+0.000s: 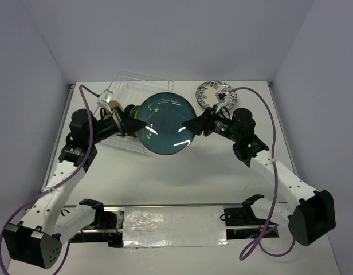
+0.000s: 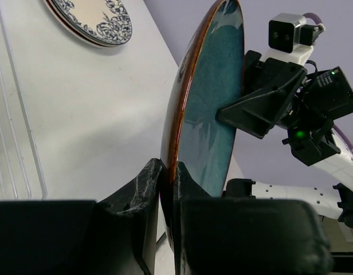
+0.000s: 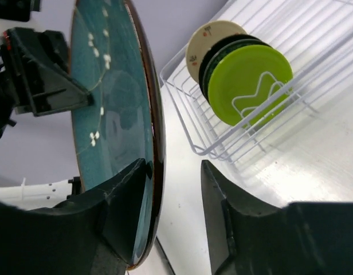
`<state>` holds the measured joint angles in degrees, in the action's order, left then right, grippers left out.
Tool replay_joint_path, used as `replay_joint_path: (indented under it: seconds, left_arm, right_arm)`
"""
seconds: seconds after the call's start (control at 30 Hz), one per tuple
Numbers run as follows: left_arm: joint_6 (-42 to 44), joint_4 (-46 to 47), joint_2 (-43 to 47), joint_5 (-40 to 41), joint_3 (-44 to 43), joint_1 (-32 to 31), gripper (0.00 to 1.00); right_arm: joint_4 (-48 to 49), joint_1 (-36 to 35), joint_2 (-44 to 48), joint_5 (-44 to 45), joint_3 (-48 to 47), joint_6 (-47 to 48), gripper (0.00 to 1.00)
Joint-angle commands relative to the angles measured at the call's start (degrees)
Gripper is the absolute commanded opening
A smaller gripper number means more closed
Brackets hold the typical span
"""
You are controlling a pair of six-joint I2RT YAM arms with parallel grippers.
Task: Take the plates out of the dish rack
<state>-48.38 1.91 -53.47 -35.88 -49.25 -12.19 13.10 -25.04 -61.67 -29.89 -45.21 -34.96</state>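
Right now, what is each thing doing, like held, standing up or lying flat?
teal plate, held up by its rim.
left gripper, shut on the teal plate.
right gripper, open, fingers either side of the plate's far rim.
lime green plate, upright in the dish rack.
tan plate, upright in the rack too.
floral plate, flat on the table.

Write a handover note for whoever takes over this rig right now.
Left gripper: shut on the rim of the teal plate, which is held face up.
Right gripper: open, jaws astride the opposite rim, not clamped.
Done: floral plate lies on the table, far right.
To do: set the teal plate down; lime green plate, dark plate and tan plate stand in the dish rack.
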Motion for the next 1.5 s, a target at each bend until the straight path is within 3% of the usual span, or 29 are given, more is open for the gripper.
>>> replay_joint_path:
  seconds: [0.0,0.03,0.07,0.1,0.13,0.2,0.23,0.3,0.4,0.47,0.57,0.7,0.8,1.03,1.23,1.47]
  left_arm:
    - [-4.71,17.6,2.59,-4.73,-2.6,0.32,0.0]
    - [-4.36,17.6,2.58,-4.38,-2.43,0.32,0.0]
    - [-3.22,16.12,2.41,-3.85,-2.43,0.32,0.02]
    - [-2.25,14.71,2.32,-3.24,-2.69,0.32,0.1]
    - [-1.11,12.7,1.97,-2.36,-3.73,0.32,0.35]
    - [4.13,0.99,1.36,2.72,-6.28,0.32,0.66]
    - [6.26,-3.97,0.31,5.44,-9.77,0.23,0.88]
    - [12.5,-17.82,-0.84,13.53,-13.48,0.32,1.0]
    - [19.1,-29.64,0.03,24.6,-18.94,0.32,0.99]
    - [23.65,-32.75,1.08,30.22,-19.56,0.32,1.0]
    - [28.23,-35.14,3.28,33.5,-17.9,0.23,1.0]
    - [30.01,-33.65,5.13,34.65,-10.37,0.23,1.0]
    - [29.92,-30.57,5.74,33.6,-5.0,0.32,1.0]
    - [30.63,-29.6,8.47,32.71,-2.78,0.58,0.99]
    - [30.98,-29.42,10.41,33.24,-2.43,0.67,0.99]
    - [31.07,-29.69,10.67,33.51,-2.34,0.67,0.99]
  right_arm:
    - [4.12,-0.28,-0.73,-2.62,0.47,0.07,0.49]
    - [4.56,-0.19,-0.73,-3.24,0.47,-0.19,0.4]
    - [5.17,-0.19,-0.65,-3.68,0.65,-0.89,0.11]
    - [5.26,-0.1,-0.47,-3.6,0.74,-1.25,0.02]
    - [5.35,-0.01,-0.12,-3.51,0.65,-1.51,0.0]
    - [4.92,0.51,0.15,-2.99,0.48,-2.22,0.0]
    - [4.48,1.12,0.15,-2.11,0.39,-2.65,0.0]
    - [1.32,4.1,-0.03,0.6,-0.84,-4.23,0.0]
    - [-2.64,11.57,-1.34,5.26,-1.55,-9.85,0.0]
    - [0.06,19.01,-3.8,5.37,-0.59,-17.22,0.0]
    - [6.05,24.06,-10.36,4.84,-0.75,-24.97,0.0]
    - [4.39,29.33,-21.45,7.91,-11.44,-27.26,0.0]
    - [7.72,31.01,-30.77,7.74,-19.17,-29.11,0.0]
    - [-4.92,31.98,-50.64,5.46,-43.1,-24.72,0.02]
    - [-2.21,32.24,-58.12,3.0,-45.32,-27.88,0.04]
    - [-1.23,32.24,-57.86,1.94,-42.68,-26.39,0.07]
